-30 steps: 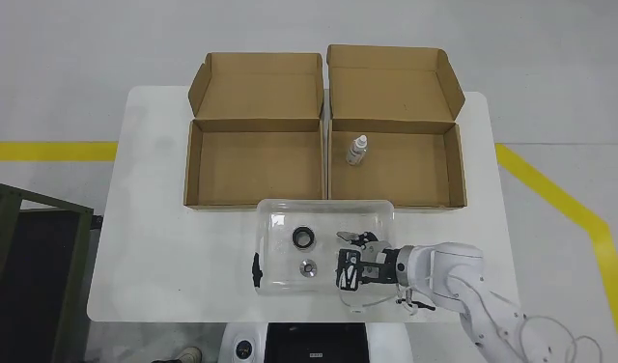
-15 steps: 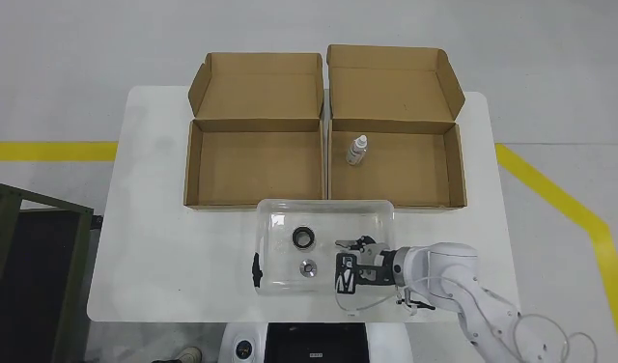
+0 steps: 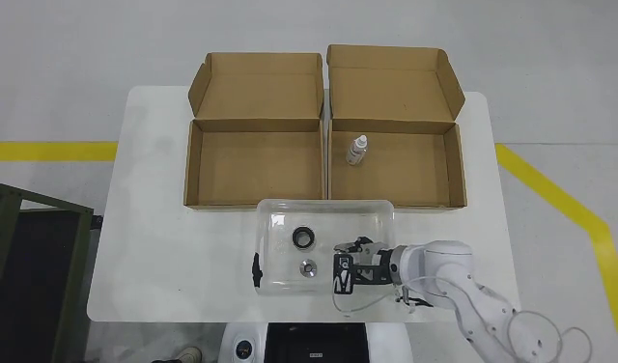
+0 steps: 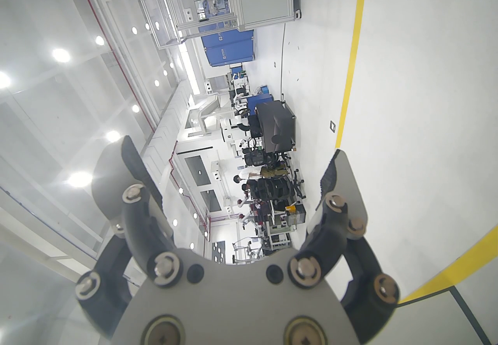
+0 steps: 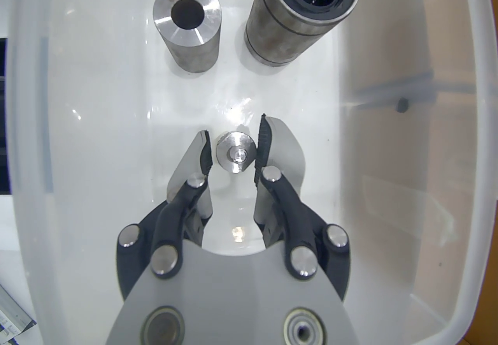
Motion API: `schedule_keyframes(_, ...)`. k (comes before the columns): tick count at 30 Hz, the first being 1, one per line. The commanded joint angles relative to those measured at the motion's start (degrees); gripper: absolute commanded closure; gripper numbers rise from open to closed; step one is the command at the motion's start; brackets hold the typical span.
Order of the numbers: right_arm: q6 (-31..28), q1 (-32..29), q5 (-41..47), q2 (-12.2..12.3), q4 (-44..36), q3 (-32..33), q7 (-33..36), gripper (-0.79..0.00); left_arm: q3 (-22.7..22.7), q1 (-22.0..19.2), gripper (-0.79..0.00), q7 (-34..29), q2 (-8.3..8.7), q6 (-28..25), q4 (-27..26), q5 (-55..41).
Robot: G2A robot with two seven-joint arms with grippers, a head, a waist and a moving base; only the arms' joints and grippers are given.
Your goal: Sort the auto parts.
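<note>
Cylinders [image 5: 187, 31], three, in one clear tub [image 5: 476, 89], right tool [image 5: 233, 136] spread astride the smallest cylinder [image 5: 236, 156]; left tool [image 4: 231, 146] spread too.

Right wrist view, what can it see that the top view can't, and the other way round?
The right wrist view adds close-up bits: tiny balls inside the linear bearing, the dark hole through the steel sleeve, and a small round metal part between the fingers of the right gripper. The top view adds the wide scene: two open cardboard boxes, a white bottle in one, and the white table. Both show the clear plastic bin, the bearing, the sleeve and the gripper.
</note>
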Motion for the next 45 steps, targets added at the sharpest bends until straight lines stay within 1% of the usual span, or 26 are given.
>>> schedule_keyframes(1, 0.1, 0.3, 0.0, 0.0, 0.3, -0.3, -0.1, -0.089, 0.0, 0.0, -0.785, 0.0, 0.00, 0.0, 0.0, 0.0)
schedule_keyframes(2, 0.2, 0.5, 0.1, -0.1, 0.5, -0.4, -0.2, 0.000, 0.0, 0.0, -0.785, 0.0, 0.00, 0.0, 0.0, 0.0)
schedule_keyframes(7, 0.4, 1.4, 1.2, -0.1, 0.5, -0.2, -0.2, 0.000, 0.0, 0.0, -0.785, 0.0, 0.00, 0.0, 0.0, 0.0)
schedule_keyframes(12, 0.5, 0.8, 5.2, 0.2, -0.2, 1.7, -0.9, 0.000, 0.0, 0.0, -0.785, 0.0, 0.00, 0.0, 0.0, 0.0)
schedule_keyframes(23, 2.6, -1.9, 19.5, 1.0, -7.3, 8.8, -2.0, 0.000, 0.0, 0.0, -0.785, 0.0, 0.00, 0.0, 0.0, 0.0)
schedule_keyframes(28, 7.3, -2.7, 29.3, 0.9, -8.1, 11.2, -3.4, 0.000, 0.0, 0.0, -0.785, 0.0, 0.00, 0.0, 0.0, 0.0)
schedule_keyframes(31, 10.4, -3.1, 32.1, 0.9, -8.0, 12.7, -4.1, 0.000, 0.0, 0.0, -0.785, 0.0, 0.00, 0.0, 0.0, 0.0)
schedule_keyframes(38, 17.6, -5.5, 43.2, 0.8, -6.6, 16.7, -7.6, 0.000, 0.0, 0.0, -0.785, 0.0, 0.00, 0.0, 0.0, 0.0)
schedule_keyframes(45, 22.9, -6.9, 49.4, 0.7, -5.8, 20.0, -10.2, 0.000, 0.0, 0.0, -0.785, 0.0, 0.00, 0.0, 0.0, 0.0)
